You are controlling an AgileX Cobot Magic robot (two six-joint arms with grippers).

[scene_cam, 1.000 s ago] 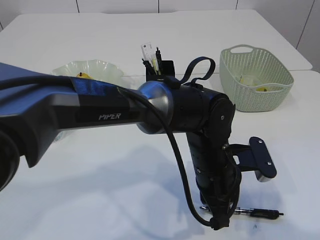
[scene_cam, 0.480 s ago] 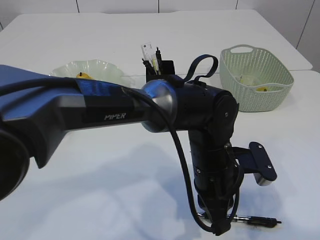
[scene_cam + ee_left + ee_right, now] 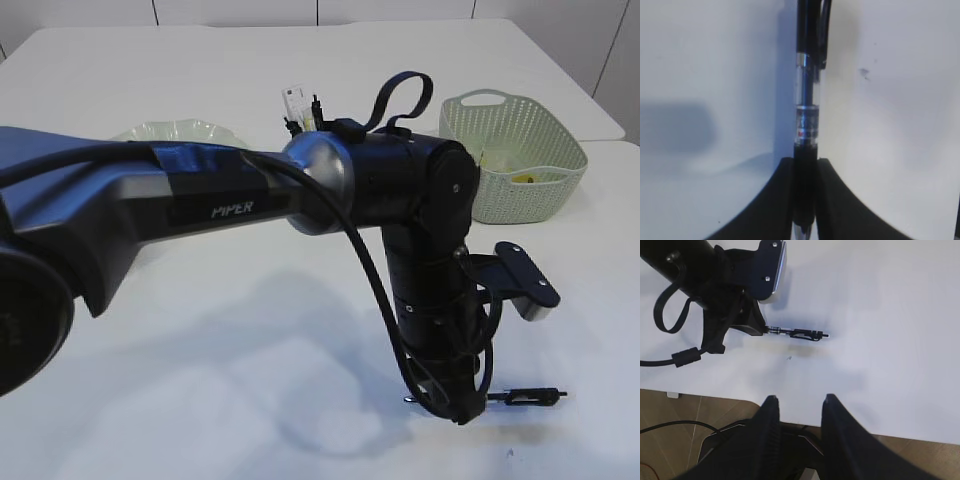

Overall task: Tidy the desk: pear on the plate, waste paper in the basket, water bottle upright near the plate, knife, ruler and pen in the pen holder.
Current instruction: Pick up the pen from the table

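Left gripper [image 3: 804,200] fingers [image 3: 775,200] clenched on pen [image 3: 807,95] at its tip end; pen horizontal just above the counter [image 3: 200,400], near front edge. Right gripper [image 3: 797,410] fingers part open, holding nothing, over counter edge. Holder [image 3: 305,125], plate [image 3: 170,133], basket [image 3: 510,160] at back.

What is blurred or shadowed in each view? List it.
Left wrist view: the pen is soft-focused; a grey shadow lies on the table. Exterior view: the near arm looms blurred, with a soft shadow beneath. Right wrist view: sharp; a faint shadow under the pen.
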